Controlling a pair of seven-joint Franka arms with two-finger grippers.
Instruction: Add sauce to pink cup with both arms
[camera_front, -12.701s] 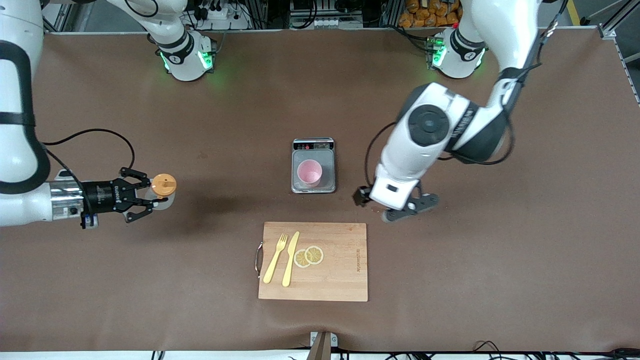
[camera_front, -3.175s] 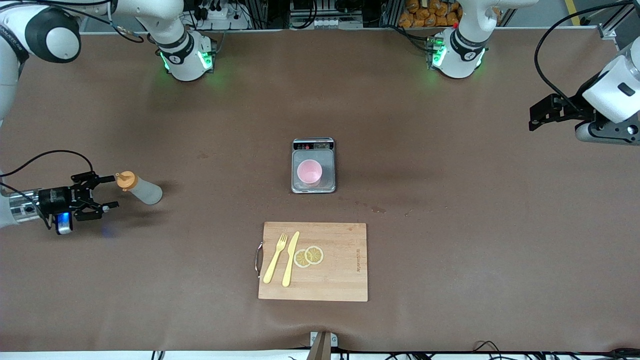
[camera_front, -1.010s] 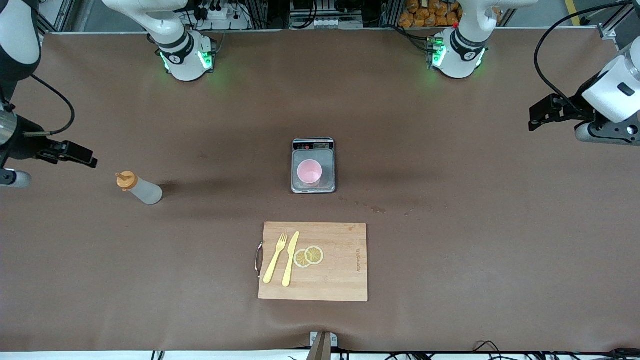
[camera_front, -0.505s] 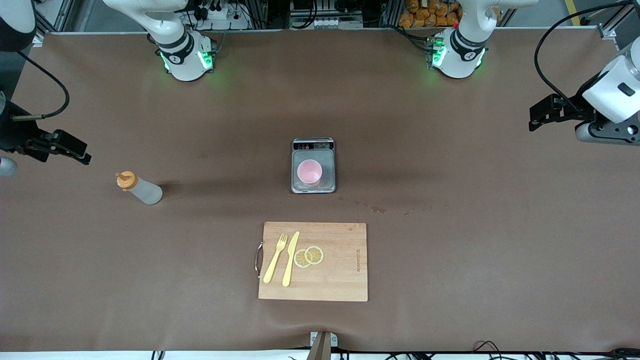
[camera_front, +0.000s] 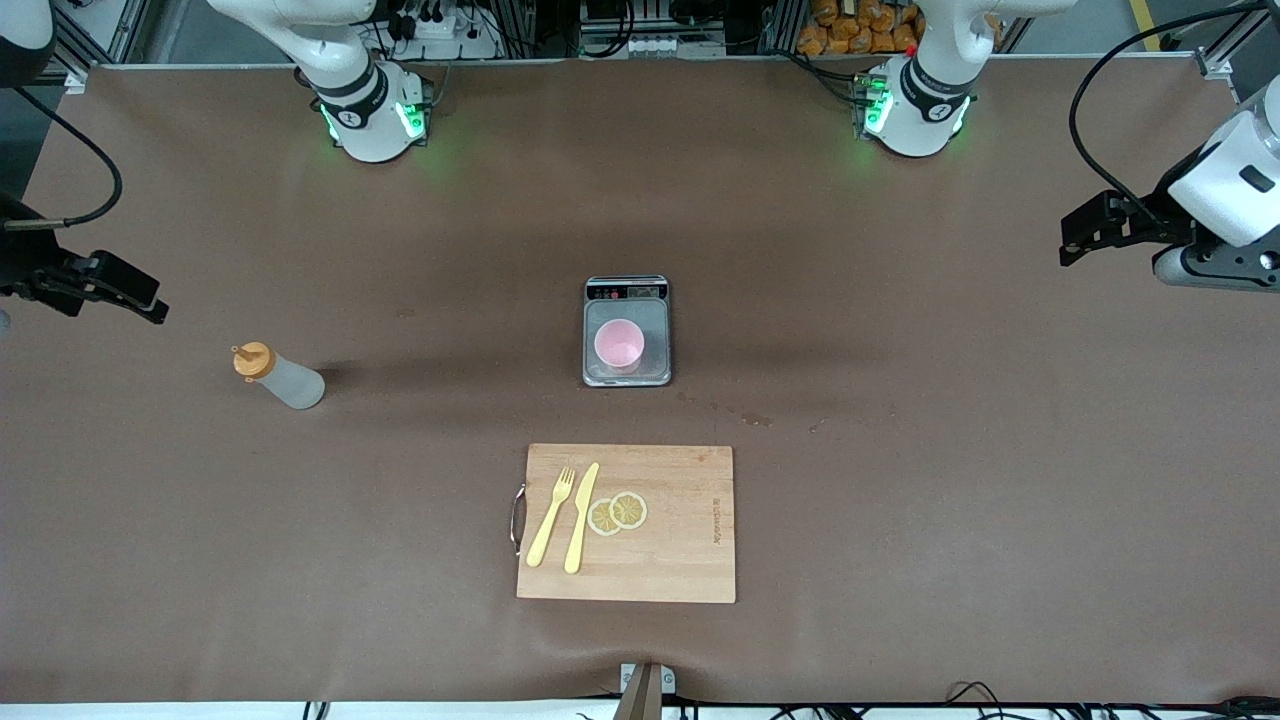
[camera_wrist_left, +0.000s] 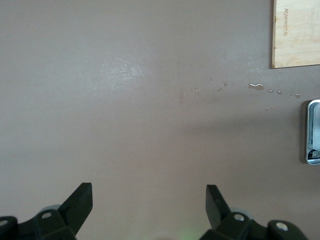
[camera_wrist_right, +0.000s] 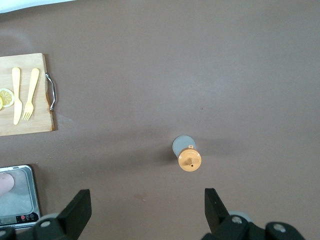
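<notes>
The sauce bottle (camera_front: 281, 378), whitish with an orange cap, stands upright and free on the table toward the right arm's end; it also shows in the right wrist view (camera_wrist_right: 188, 154). The pink cup (camera_front: 619, 345) stands on a small scale (camera_front: 627, 290) at mid-table. My right gripper (camera_front: 128, 294) is open and empty, up in the air at the right arm's edge of the table, apart from the bottle; its fingers show wide apart in its wrist view (camera_wrist_right: 147, 197). My left gripper (camera_front: 1092, 228) is open and empty, held high over the left arm's end of the table, waiting.
A wooden cutting board (camera_front: 680, 560) with a yellow fork (camera_front: 551, 515), a knife (camera_front: 581, 517) and lemon slices (camera_front: 618, 512) lies nearer to the front camera than the scale. A few small drops (camera_front: 755, 420) lie on the table between them.
My right gripper has let go of the bottle, which now stands on the table, and has drawn up and away toward the table's edge. The left arm has withdrawn to its end.
</notes>
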